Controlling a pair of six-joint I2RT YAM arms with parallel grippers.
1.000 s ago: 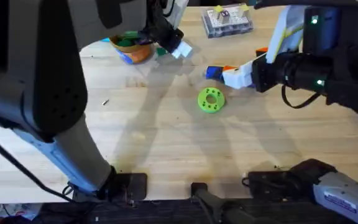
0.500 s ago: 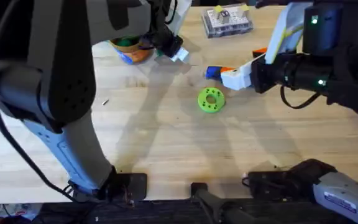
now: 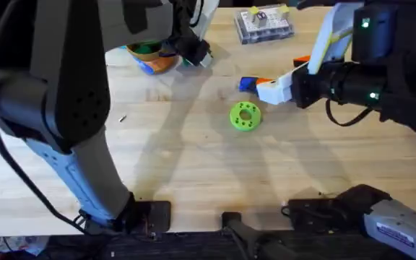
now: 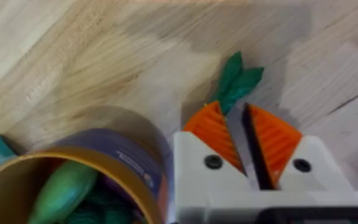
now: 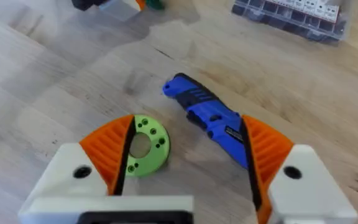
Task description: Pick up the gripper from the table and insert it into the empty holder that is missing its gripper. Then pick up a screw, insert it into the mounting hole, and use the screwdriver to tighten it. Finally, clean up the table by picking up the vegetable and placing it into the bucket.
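Left wrist view: the left hand (image 4: 248, 134) is pinched on the vegetable (image 4: 235, 79), whose leaves poke past the pads, long axis along the fingers. Just beside it, lower left, sits the bucket (image 4: 114, 165), already holding green pieces. Overhead shows the right hand (image 3: 266, 88), gaping wide, close over the blue screwdriver (image 5: 207, 115) on the bench (image 3: 193, 159).

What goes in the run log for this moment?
left gripper: shut on vegetable | beside bucket | right gripper: open, over screwdriver
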